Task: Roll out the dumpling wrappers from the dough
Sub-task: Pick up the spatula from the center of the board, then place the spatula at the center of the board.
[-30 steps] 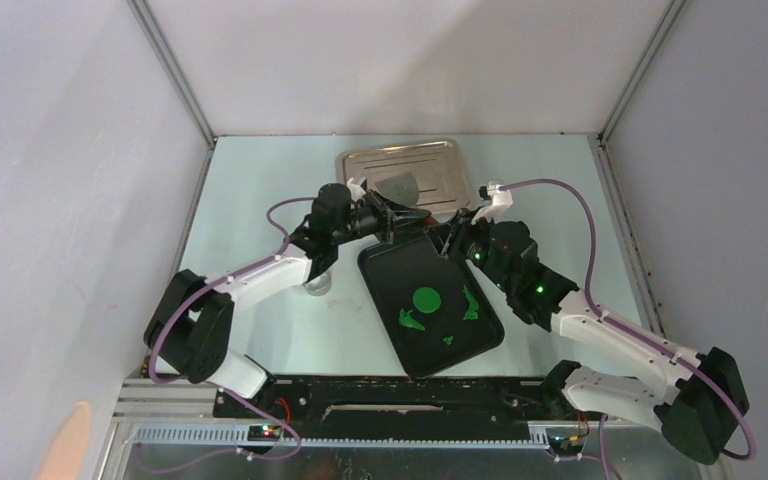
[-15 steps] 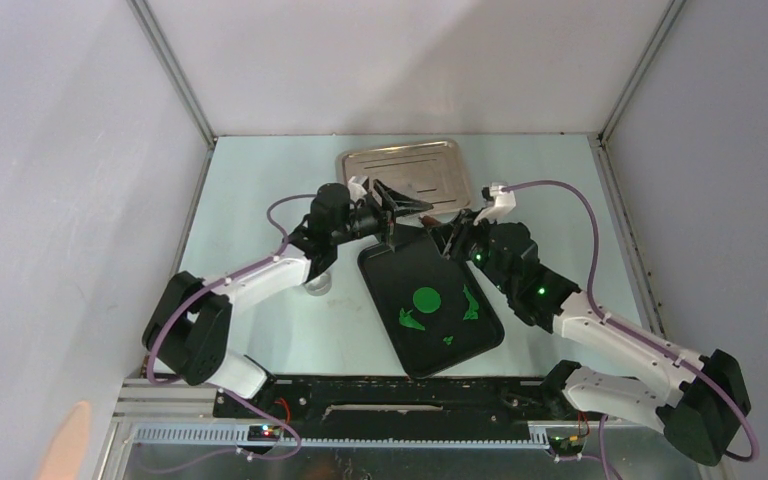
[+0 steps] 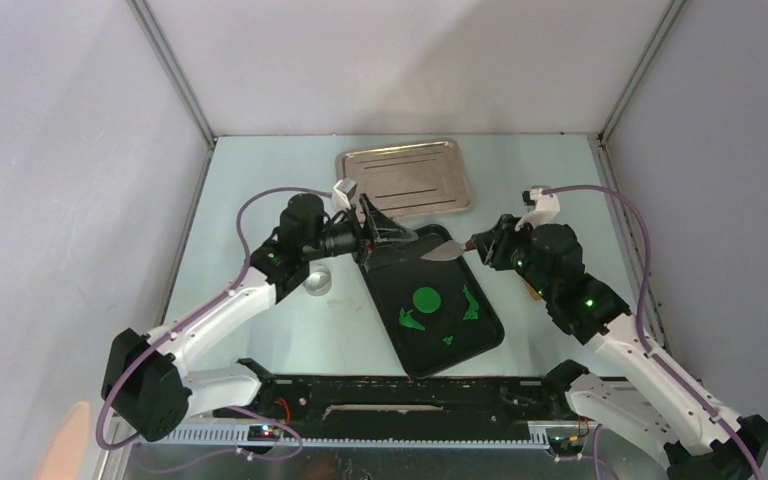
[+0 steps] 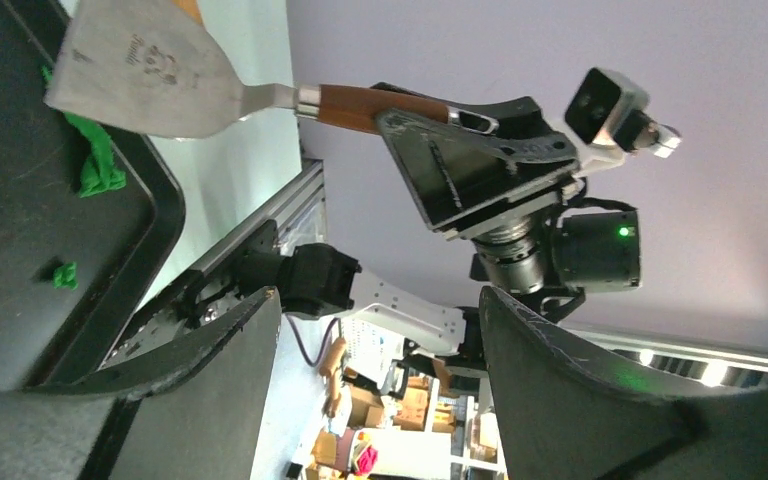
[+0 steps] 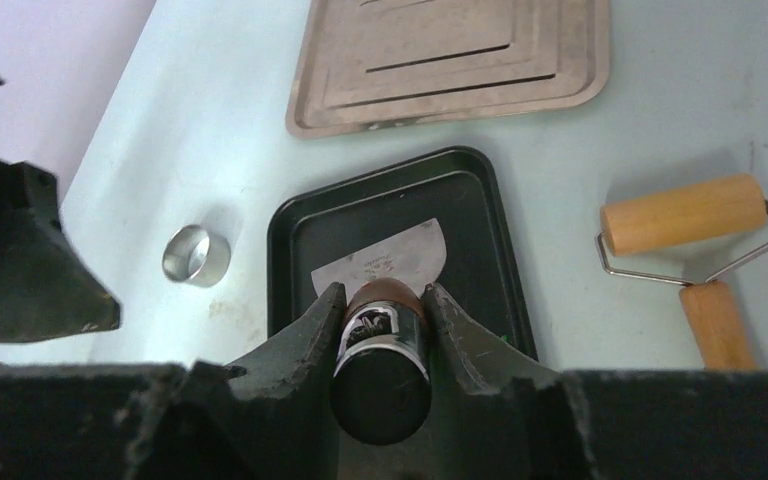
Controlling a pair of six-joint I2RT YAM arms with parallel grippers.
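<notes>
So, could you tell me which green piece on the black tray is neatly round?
The dumpling wrapper in the middle of the black tray, a clean circle; the scraps beside it are jagged.

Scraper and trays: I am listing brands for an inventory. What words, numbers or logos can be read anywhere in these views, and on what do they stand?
Scraper blade: a stamped mark, seemingly a word above a small emblem, too blurred to read.
Silver tray, black tray, wooden roller, metal ring: no writing visible.
Nothing else is legible.
</notes>
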